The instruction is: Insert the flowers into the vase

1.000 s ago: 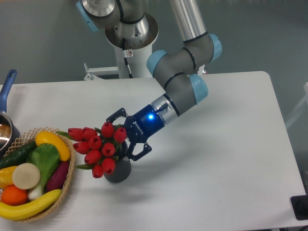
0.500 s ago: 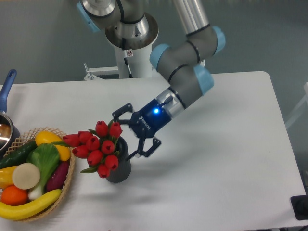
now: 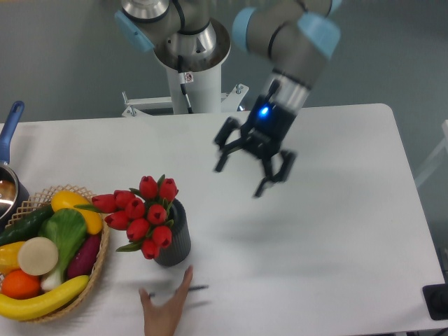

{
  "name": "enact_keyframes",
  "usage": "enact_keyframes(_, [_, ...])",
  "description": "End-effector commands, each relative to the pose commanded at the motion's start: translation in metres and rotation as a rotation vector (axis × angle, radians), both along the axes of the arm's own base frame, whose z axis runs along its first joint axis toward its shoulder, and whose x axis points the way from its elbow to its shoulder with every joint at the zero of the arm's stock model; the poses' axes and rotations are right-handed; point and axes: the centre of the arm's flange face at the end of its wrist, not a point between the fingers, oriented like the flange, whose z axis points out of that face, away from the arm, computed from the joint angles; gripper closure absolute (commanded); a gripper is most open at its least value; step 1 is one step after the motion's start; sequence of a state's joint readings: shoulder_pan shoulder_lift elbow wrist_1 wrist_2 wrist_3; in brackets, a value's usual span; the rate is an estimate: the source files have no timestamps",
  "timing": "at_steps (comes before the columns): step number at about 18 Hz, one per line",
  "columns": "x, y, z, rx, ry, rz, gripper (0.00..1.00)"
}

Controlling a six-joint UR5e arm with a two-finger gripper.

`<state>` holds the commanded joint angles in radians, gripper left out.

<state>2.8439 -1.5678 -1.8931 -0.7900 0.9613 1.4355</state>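
The red tulips (image 3: 140,212) with green leaves stand in the dark grey ribbed vase (image 3: 175,241) at the table's front left, leaning left toward the basket. Their stems are hidden inside the vase. My gripper (image 3: 250,173) is open and empty, raised above the table's middle, well up and to the right of the vase.
A wicker basket (image 3: 98,269) of fruit and vegetables sits left of the vase. A pot with a blue handle (image 3: 10,129) is at the far left edge. A human hand (image 3: 165,310) holding a thin stick reaches in at the front edge, just below the vase.
My gripper let go of the flowers and moved up and right, away from the vase. The flowers stay in the vase. A hand has come in at the front edge.
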Motion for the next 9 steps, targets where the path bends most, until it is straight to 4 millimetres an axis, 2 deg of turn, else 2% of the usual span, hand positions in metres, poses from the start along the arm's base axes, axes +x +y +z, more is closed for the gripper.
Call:
enact_keyframes(1, [-0.004,-0.007,0.007,-0.036,0.039,0.011,0.0])
enact_keyframes(3, [0.003,-0.024,0.024,-0.127,0.127,0.044,0.0])
enact_keyframes(6, [0.001,-0.045,0.032,-0.249,0.185,-0.014,0.0])
enact_keyframes(9, [-0.009,-0.074,0.043,-0.312,0.164,-0.09,0.0])
